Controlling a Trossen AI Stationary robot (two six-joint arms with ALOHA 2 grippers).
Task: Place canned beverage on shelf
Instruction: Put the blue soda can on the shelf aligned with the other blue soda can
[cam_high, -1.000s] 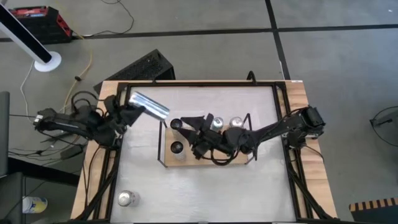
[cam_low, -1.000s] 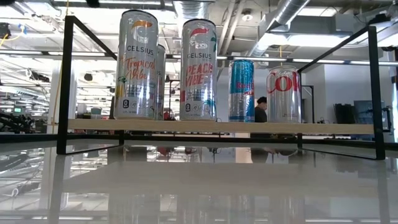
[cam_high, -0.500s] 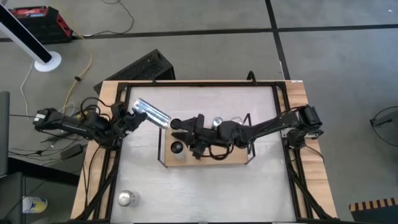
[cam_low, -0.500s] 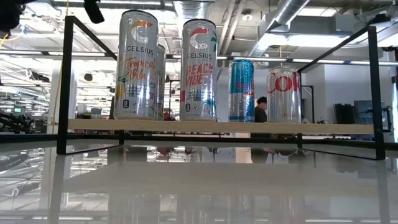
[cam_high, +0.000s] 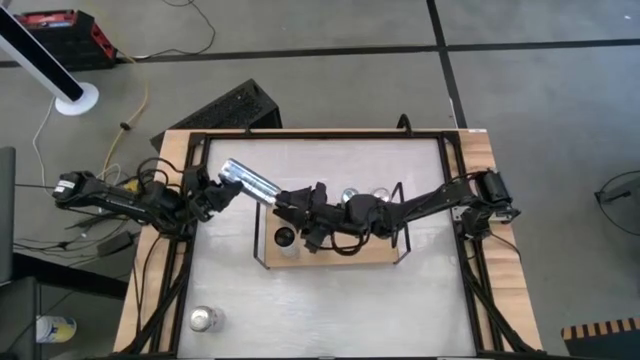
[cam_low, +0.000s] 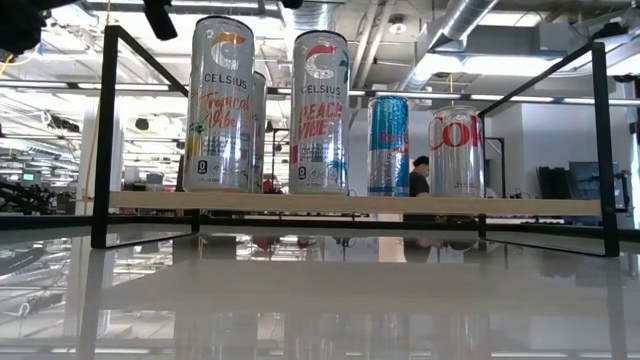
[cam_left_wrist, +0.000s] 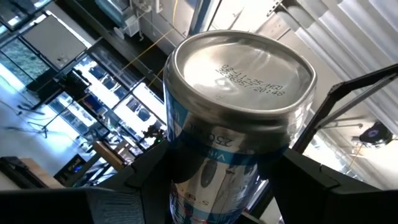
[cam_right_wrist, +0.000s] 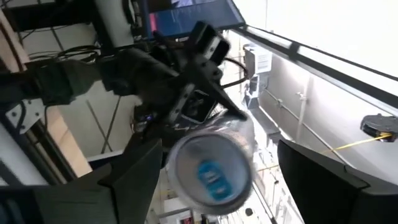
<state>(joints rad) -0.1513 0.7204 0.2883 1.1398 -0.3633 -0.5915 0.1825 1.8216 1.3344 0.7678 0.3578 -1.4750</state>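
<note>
In the high view the shelf (cam_high: 380, 256) sits mid-table (cam_high: 330, 300), with 5 cans (cam_low: 318, 110) standing on its board. The left gripper (cam_high: 215, 190) holds a slim can (cam_high: 247, 183) tilted above the table's left rear, its far end between the right gripper's (cam_high: 283, 203) spread fingers. A lone can (cam_high: 205, 319) stands at the front-left corner.

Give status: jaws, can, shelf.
Left gripper jaws shut on slim can, held tilted. Right gripper jaws open at its far end. Shelf crowded.

- White-topped surface (cam_high: 330, 300) with black rails carries a low light-wood shelf (cam_low: 350, 204) in black wire frame.
- Silver can (cam_high: 205, 319) stands near a surface corner.
- Five upright cans stand on the shelf.
</note>
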